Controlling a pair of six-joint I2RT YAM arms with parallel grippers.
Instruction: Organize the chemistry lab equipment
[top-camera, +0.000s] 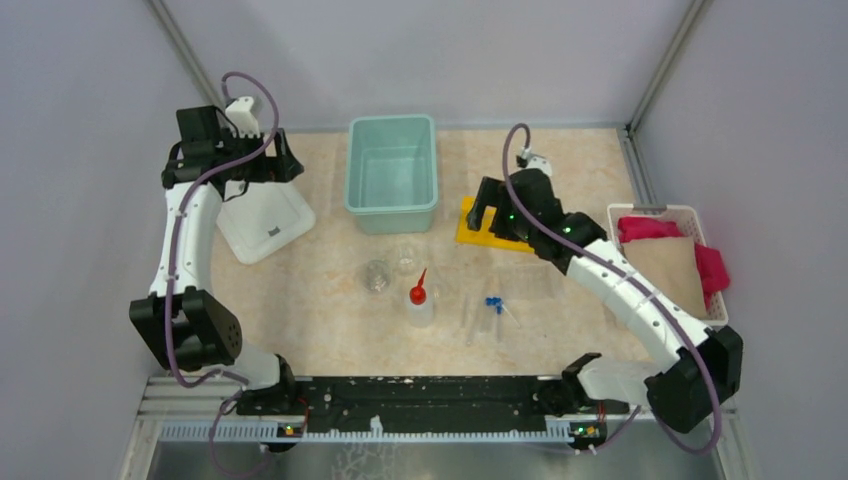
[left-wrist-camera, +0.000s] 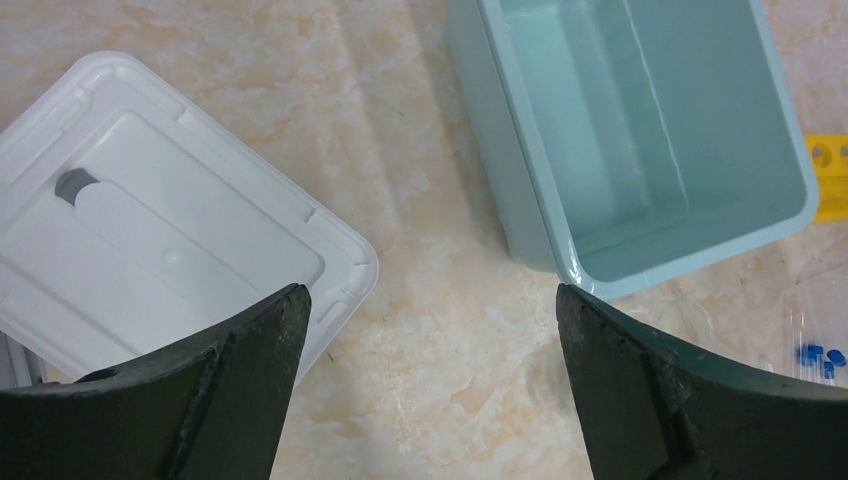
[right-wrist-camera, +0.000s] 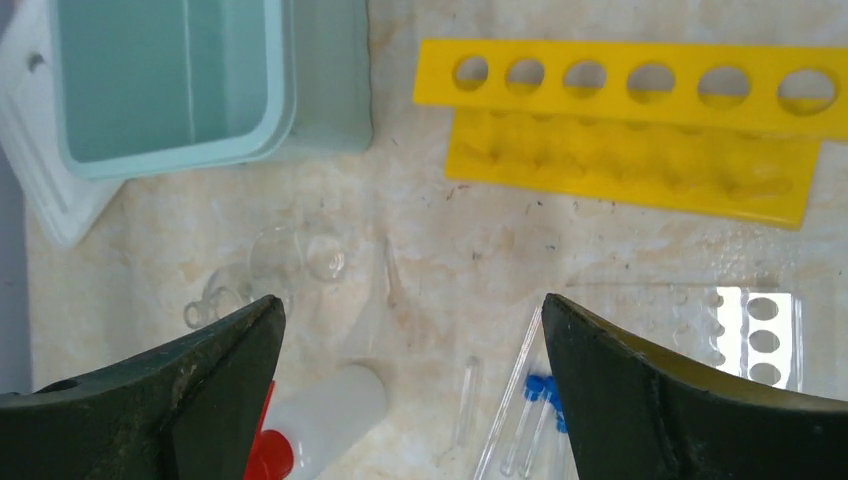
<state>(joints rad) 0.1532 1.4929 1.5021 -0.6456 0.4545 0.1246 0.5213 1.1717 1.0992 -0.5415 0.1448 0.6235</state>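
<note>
Two small clear glass cups stand mid-table, also in the right wrist view. The squeeze bottle with red nozzle stands beside them. Blue-capped test tubes lie to its right. The yellow holed rack lies on the table. My right gripper is open and empty, hovering over the rack's near side. My left gripper is open and empty, above bare table between lid and bin.
An empty teal bin stands at the back centre. A white lid lies to its left. A white basket of pink and brown cloths sits at the right. A clear holed plate lies near the tubes.
</note>
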